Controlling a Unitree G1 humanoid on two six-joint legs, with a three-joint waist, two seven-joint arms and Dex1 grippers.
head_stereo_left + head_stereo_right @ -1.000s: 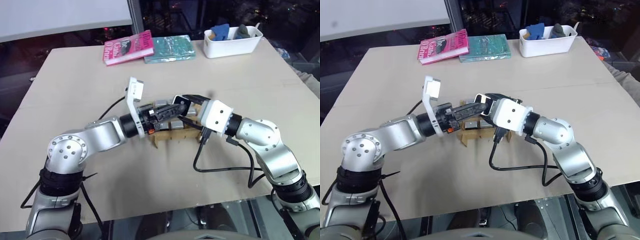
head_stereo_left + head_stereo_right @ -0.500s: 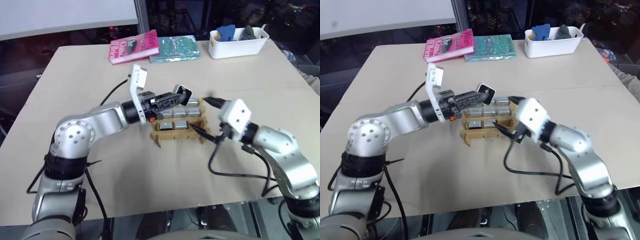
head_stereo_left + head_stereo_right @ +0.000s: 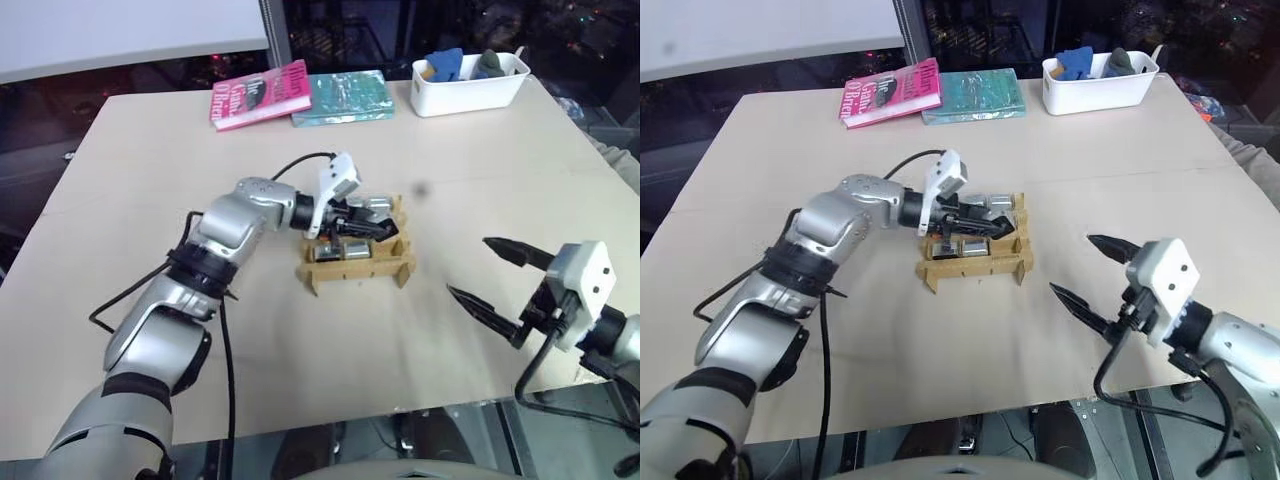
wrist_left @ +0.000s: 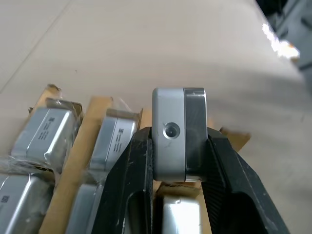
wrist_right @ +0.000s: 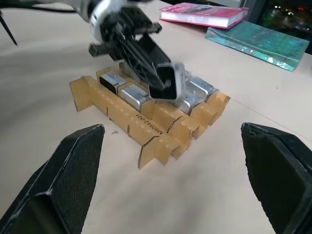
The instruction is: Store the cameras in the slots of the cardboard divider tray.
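The cardboard divider tray (image 3: 360, 270) stands mid-table with several silver-grey cameras (image 3: 340, 250) in its slots. My left gripper (image 3: 372, 229) reaches in from the left and is shut on one more camera (image 4: 170, 131), pinched between both black fingers with its small lens showing. That camera (image 5: 165, 80) hangs just above the tray's right end; I cannot tell whether it touches the cardboard. My right gripper (image 3: 468, 266) stands open and empty over bare table, well to the right of the tray (image 5: 146, 127).
At the table's far edge lie a pink book (image 3: 260, 93) and a teal book (image 3: 342, 97), with a white bin (image 3: 468, 85) holding blue and grey items to their right. A black cable (image 3: 530, 375) loops below my right wrist near the front edge.
A second ago both grippers met at the camera above the tray. The right one has let go, opened and drawn back to the right. The left has rolled and lowered the camera toward the tray.
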